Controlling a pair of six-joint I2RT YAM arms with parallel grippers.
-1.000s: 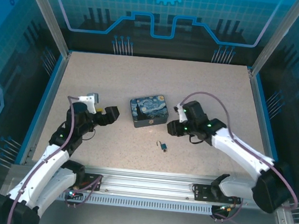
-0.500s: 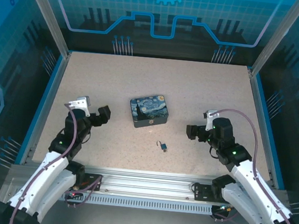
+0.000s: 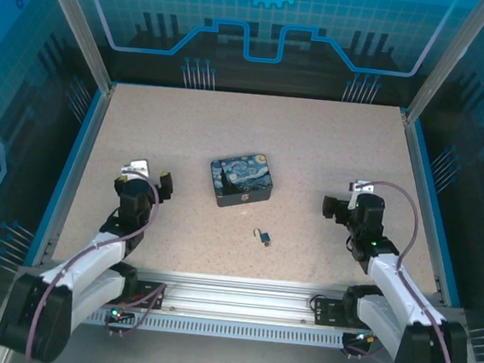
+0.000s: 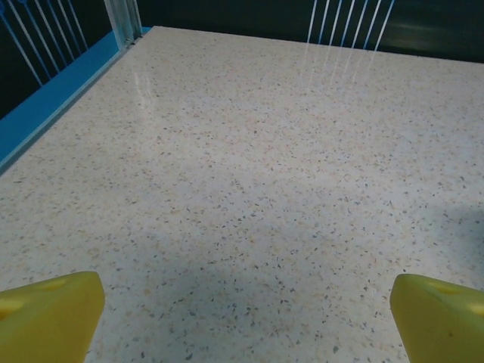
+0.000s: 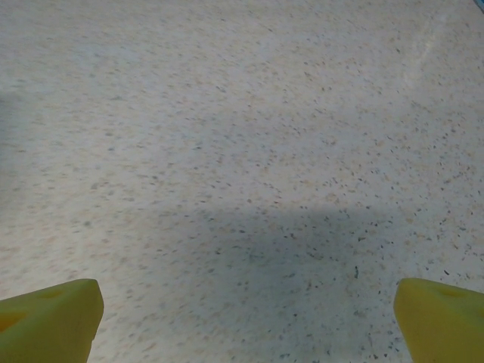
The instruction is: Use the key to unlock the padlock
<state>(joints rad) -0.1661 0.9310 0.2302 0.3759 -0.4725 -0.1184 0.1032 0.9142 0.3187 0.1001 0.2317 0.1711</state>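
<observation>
Padlock: padlock (image 3: 263, 237) lying flat on the surface (image 3: 331, 147), just in front of the painted tin (image 3: 241, 181), roughly midway between the two arms, touched by nothing.
Shackle: too small to tell whether latched or sprung.
Key: not made out as a separate thing; perhaps at the padlock body, too small to say.
Left fingers: left fingers (image 4: 47, 316) spread as wide as they go, holding nothing, bare speckled surface between the yellow tips; parked at the left, well apart from the padlock.
Right fingers: right fingers (image 5: 50, 318) likewise fully spread and empty, parked at the right, well apart from the padlock.
Progress: nothing in hand on either side. If the lock is still shut, everything is left: finding and picking up the key, steadying the padlock, inserting, turning.
Surface: pale speckled stone look, matte with a faint sheen toward the far edge, blue rim along the sides.
Room: blue translucent panels with circuit-style print, aluminium posts at the corners, metal rail (image 3: 239, 306) along the near edge carrying both bases.
</observation>
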